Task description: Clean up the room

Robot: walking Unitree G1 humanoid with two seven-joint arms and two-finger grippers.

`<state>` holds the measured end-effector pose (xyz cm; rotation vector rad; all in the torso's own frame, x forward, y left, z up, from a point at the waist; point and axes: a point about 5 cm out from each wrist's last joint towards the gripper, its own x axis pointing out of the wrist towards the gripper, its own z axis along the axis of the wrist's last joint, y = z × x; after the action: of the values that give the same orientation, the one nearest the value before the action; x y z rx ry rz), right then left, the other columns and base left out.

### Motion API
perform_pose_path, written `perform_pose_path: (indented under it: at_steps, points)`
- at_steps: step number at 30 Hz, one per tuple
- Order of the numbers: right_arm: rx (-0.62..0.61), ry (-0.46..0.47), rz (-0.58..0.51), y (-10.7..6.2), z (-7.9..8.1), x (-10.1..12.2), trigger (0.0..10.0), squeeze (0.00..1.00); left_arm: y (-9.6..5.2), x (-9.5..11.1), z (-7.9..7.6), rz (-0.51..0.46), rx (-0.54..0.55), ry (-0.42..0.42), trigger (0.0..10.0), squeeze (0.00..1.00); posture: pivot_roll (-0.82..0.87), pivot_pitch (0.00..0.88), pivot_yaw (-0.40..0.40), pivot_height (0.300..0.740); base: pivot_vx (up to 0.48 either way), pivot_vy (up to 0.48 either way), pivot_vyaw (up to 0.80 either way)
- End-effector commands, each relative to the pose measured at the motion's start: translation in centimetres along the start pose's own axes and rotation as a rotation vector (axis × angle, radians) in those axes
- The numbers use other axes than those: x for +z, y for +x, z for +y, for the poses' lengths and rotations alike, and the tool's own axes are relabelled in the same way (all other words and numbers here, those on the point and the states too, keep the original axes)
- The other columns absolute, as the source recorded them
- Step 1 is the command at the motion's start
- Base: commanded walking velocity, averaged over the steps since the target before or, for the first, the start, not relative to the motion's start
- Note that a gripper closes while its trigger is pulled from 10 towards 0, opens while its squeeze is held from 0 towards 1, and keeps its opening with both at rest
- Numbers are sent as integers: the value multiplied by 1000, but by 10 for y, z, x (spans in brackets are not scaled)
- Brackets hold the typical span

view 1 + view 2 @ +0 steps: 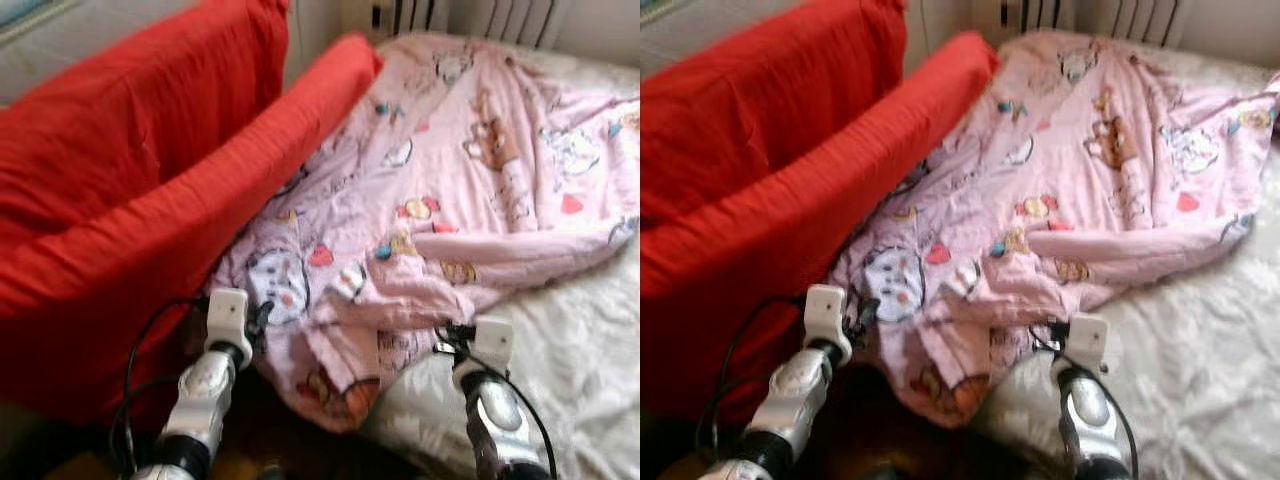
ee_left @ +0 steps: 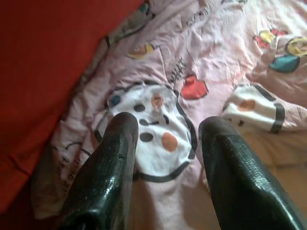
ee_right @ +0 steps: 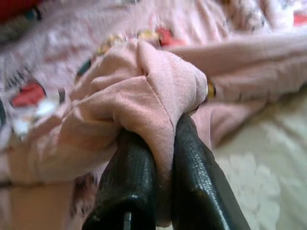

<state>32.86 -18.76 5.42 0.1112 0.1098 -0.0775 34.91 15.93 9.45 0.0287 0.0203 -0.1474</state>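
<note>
Between the right gripper's [image 3: 165,143] 2 clenched black fingers, a pinched fold of pink cartoon-print blanket [image 1: 470,190]; more blanket just beyond the left gripper's [image 2: 165,134] spread fingers, beside red cushions [image 1: 140,190].

Right gripper pinching the pink blanket

The right gripper [image 3: 163,143] has its two black fingers [image 3: 132,187] closed on a bunched fold of the pink cartoon-print blanket [image 3: 144,91]; a white quilted bedspread [image 3: 259,187] lies beside it.
</note>
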Motion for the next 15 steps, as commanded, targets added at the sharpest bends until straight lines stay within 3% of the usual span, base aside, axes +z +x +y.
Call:
perform_pose_path:
  at_steps: [1,15]
  points:
    - [-13,7,28,-4,-2,-7,10000,0,-6,-11,4,38,18,-4,10000,0,-44,152,37,740,0,0,0]
    - [-9,2,20,0,0,-2,10000,0,-2,-13,4,53,32,-25,10000,0,-46,86,31,740,0,0,0]
